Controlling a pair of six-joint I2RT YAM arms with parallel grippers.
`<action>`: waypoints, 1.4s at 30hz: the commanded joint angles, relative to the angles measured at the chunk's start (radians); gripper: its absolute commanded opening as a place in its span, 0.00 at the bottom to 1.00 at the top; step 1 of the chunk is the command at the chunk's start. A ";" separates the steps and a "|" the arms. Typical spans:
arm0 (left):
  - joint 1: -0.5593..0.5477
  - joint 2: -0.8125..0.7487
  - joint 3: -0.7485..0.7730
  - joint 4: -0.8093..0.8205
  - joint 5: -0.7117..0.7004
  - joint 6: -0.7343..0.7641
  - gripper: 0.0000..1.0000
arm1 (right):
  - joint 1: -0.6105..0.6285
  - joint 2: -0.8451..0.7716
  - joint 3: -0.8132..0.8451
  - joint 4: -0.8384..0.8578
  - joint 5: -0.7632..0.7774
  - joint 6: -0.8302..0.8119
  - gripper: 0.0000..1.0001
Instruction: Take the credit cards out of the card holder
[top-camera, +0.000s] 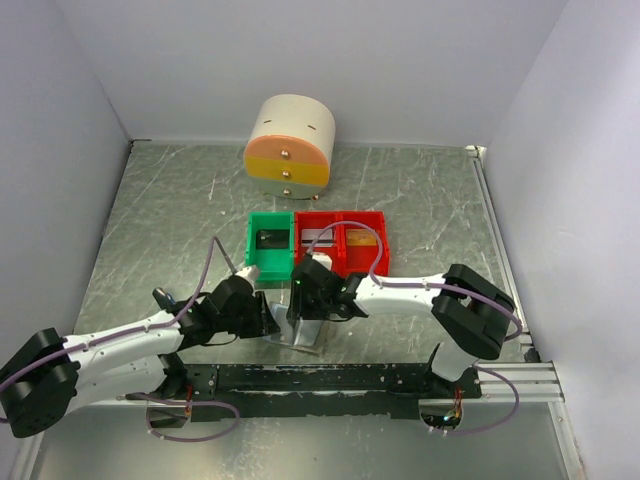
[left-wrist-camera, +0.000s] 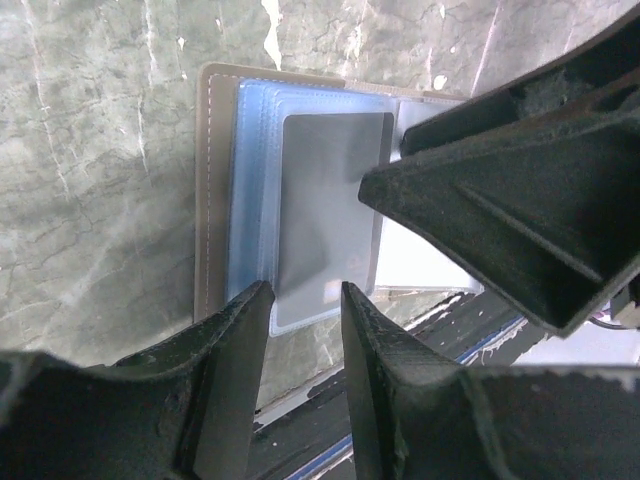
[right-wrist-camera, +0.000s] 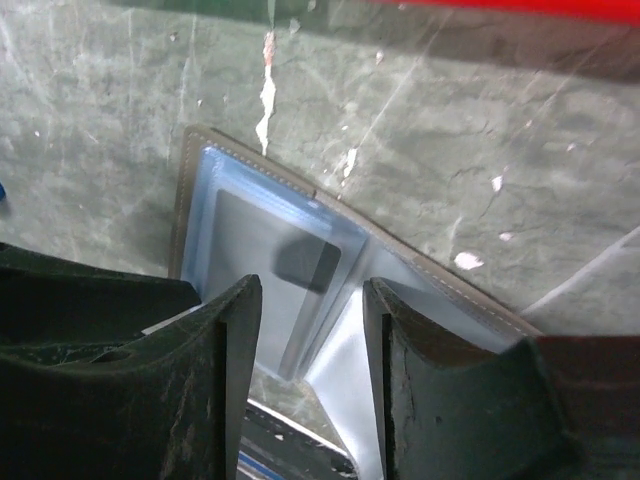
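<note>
Biggest of all, a grey-green table (top-camera: 150, 230) with white scratches, boxed in by pale walls. Along its near edge, a long black rail (top-camera: 330, 378).

Next, two white arms with black ends: left arm (top-camera: 120, 350) reaching in from the near left corner, right arm (top-camera: 420, 290) bending in from the right. Both tips close together in the middle, near the front.

At the back by the wall, a round drawer box (top-camera: 288, 145), cream on top, orange and yellow below, well apart from the arms.

In front of that, two red bins (top-camera: 381, 245) side by side, with one green bin (top-camera: 252, 245) just beside them on the left.

Then the left gripper (left-wrist-camera: 300, 305): two black fingers (left-wrist-camera: 235, 340) spread apart, holding nothing, tips low over the near end of the card holder. Right gripper (right-wrist-camera: 310, 305): spread wide too, nothing pinched, hanging over the holder's middle. From the left wrist, one big black tip of it right at the card's right edge; touching or not, cannot tell.

Smaller, the card holder (left-wrist-camera: 210, 180): flat and open on the table, right under both grippers, between the rail and the bins. Grey-brown outside with pale stitching, pale blue and see-through inside.

Smallest, one grey credit card (left-wrist-camera: 330, 210), tucked in a blue pocket of the holder, not out yet. Other cards too hard to make out.
</note>
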 joint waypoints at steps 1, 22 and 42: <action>0.005 0.007 -0.039 0.026 0.038 -0.023 0.47 | -0.047 0.029 0.005 -0.031 -0.015 -0.086 0.47; -0.023 -0.172 0.059 -0.299 -0.210 -0.107 0.63 | 0.041 0.096 0.204 -0.273 0.133 -0.152 0.59; -0.021 -0.381 0.137 -0.622 -0.451 -0.288 0.68 | 0.099 0.201 0.328 -0.388 0.229 0.018 0.69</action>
